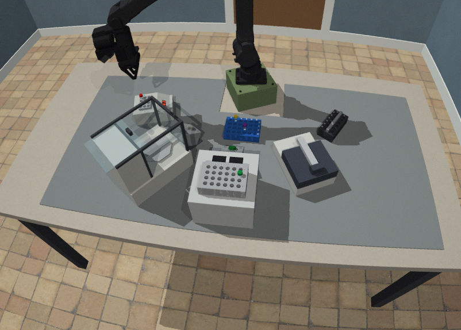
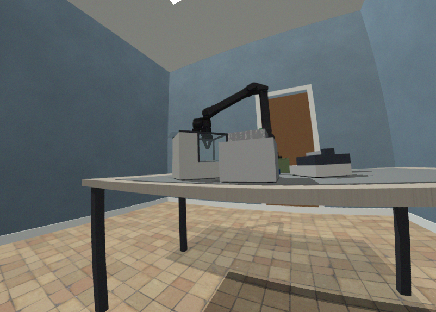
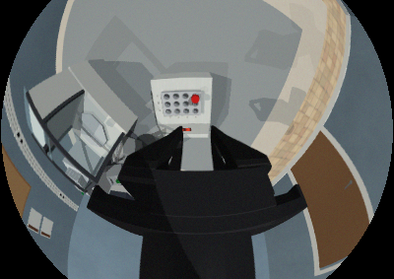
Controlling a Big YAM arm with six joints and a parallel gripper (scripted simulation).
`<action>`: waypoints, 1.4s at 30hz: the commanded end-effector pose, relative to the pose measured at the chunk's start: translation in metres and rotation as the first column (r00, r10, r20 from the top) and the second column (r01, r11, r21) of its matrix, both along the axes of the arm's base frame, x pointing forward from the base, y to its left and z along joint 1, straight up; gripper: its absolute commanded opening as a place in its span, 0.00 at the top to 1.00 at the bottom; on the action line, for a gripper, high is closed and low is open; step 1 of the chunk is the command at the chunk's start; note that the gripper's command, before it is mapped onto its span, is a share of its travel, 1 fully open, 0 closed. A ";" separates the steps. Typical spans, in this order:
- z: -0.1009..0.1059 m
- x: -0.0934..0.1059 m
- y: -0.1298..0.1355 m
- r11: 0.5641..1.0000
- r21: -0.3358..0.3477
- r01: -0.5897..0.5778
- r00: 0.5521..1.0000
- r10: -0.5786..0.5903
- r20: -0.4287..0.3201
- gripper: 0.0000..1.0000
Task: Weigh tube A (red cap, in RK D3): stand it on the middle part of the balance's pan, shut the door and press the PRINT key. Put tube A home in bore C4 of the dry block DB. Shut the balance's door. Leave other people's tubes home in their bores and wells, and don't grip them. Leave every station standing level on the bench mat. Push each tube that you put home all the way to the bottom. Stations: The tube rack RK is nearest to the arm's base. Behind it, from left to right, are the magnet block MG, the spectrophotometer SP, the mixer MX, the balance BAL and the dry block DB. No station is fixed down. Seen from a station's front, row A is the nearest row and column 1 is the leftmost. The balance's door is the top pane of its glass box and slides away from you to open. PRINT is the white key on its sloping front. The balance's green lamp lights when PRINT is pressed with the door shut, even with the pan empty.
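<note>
Starting at the upper left of the top view, we see the gripper (image 1: 134, 77) (image 2: 206, 148) (image 3: 196, 130) pointing down with its fingertips parted and nothing between them. Just beyond it, tube A (image 1: 140, 95) (image 3: 195, 99) stands with its red cap up in the dry block (image 1: 143, 112) (image 3: 205, 84), in the far right bore as seen from the block's front. Below, the balance (image 1: 164, 177) (image 2: 186, 157) (image 3: 110, 102) has its door pane (image 1: 111, 145) slid back, jutting past the box. Rightward, our forearm (image 1: 149, 0) (image 2: 229, 99) climbs to a high elbow (image 2: 256, 86), then the upper arm (image 1: 244, 17) (image 2: 265, 111) drops steeply to the green pedestal (image 1: 244, 100) (image 2: 284, 164), upper centre
</note>
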State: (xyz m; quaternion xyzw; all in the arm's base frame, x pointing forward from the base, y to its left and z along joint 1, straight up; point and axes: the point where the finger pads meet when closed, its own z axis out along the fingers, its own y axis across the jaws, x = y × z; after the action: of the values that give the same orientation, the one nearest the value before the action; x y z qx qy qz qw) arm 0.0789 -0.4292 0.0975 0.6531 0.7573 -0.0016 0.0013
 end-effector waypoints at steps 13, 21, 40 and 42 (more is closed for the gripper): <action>0.056 0.002 -0.021 0.997 -0.071 0.000 1.000 0.001 0.013 0.70; 0.070 0.001 -0.020 0.997 -0.072 0.000 1.000 0.001 0.013 0.70; 0.095 -0.002 -0.020 0.998 -0.068 0.002 1.000 -0.001 0.012 0.70; 0.093 -0.002 -0.020 0.998 -0.059 0.002 1.000 -0.002 0.010 0.70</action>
State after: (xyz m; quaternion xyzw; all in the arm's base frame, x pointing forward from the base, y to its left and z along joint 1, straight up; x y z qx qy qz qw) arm 0.0795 -0.4326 0.1613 0.6529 0.7574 -0.0040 0.0042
